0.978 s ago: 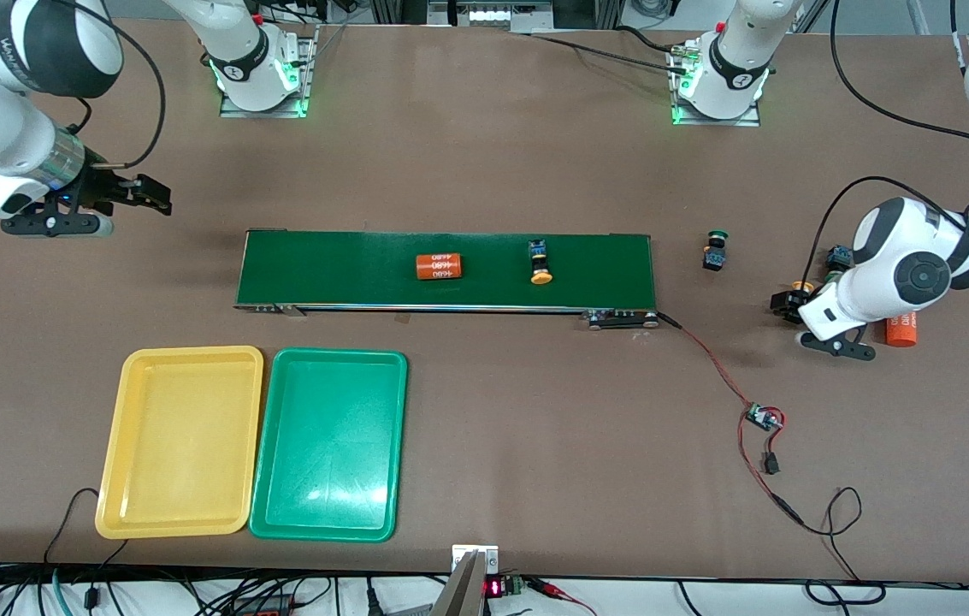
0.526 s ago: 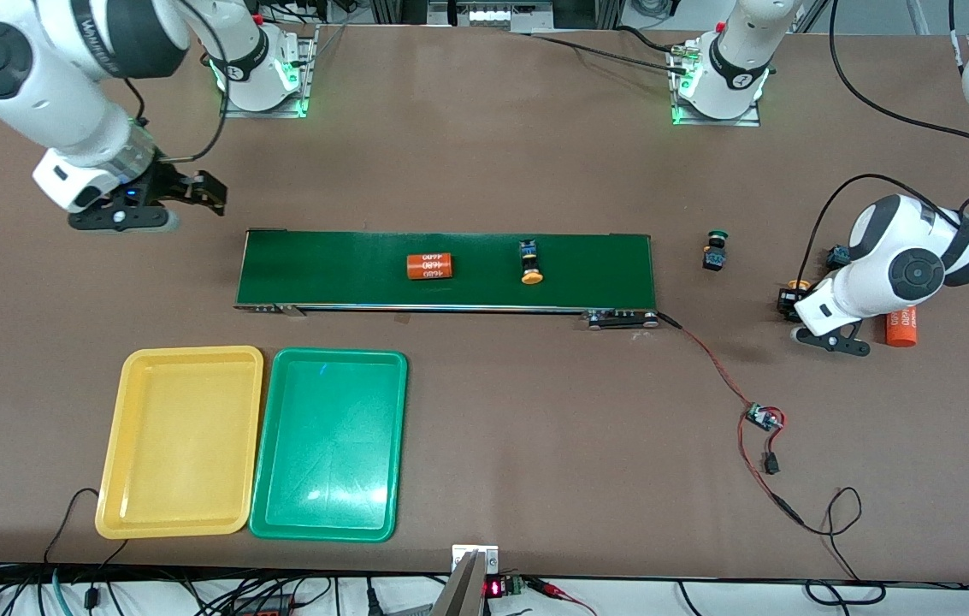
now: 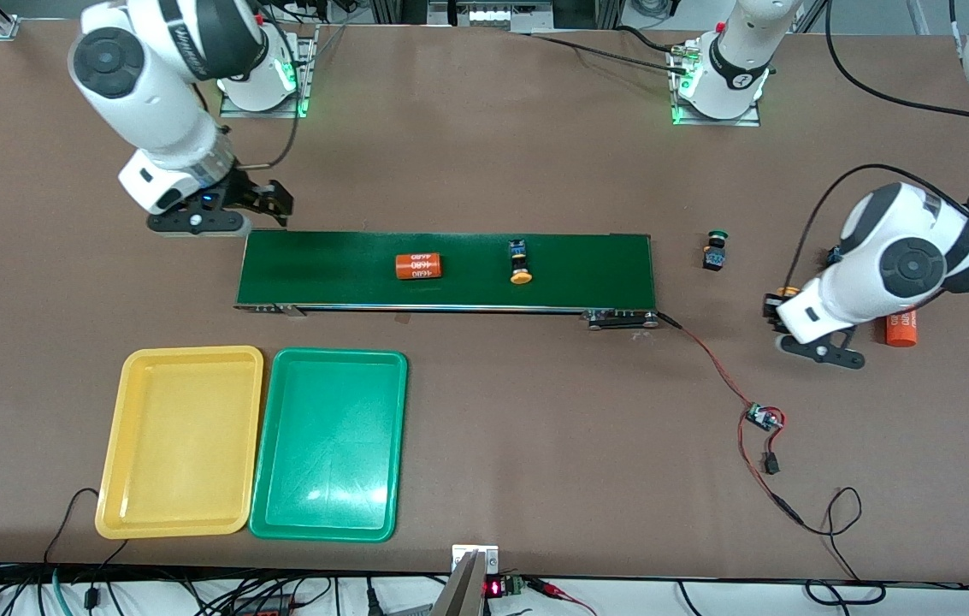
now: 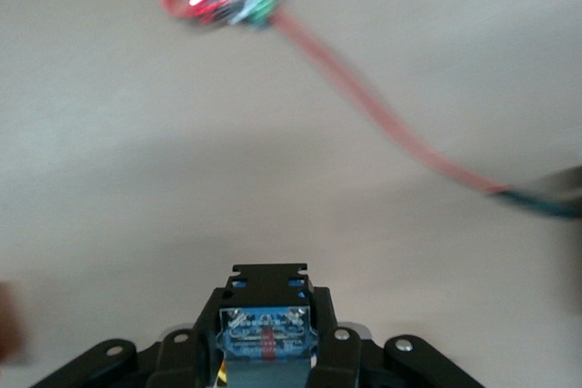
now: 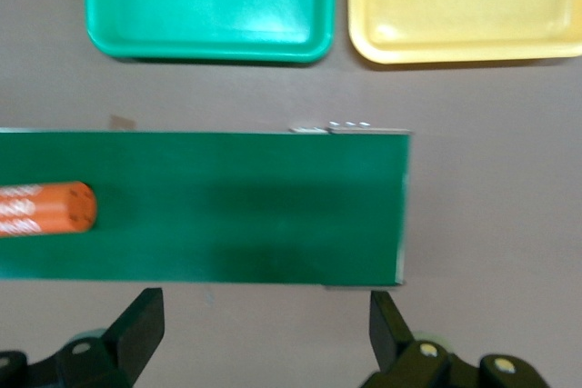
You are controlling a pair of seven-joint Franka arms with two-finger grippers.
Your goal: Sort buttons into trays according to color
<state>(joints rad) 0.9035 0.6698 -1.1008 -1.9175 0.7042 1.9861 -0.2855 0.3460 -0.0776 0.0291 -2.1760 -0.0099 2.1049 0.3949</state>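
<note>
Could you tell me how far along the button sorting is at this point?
Nothing is sorted: the yellow tray and green tray hold no buttons. In hand: the left gripper is shut on a yellow-capped button over the table. The open right gripper hovers beside the conveyor belt. Left: the yellow-capped button on the belt and the green-capped button beside it.

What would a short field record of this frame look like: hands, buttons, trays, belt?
left hand: shut on a yellow-capped button, up over the table at the left arm's end
right hand: open, empty, over the belt's end
belt: carries a yellow button and an orange cylinder
green button: on the table beside the belt
yellow tray, green tray: nothing in them
</note>
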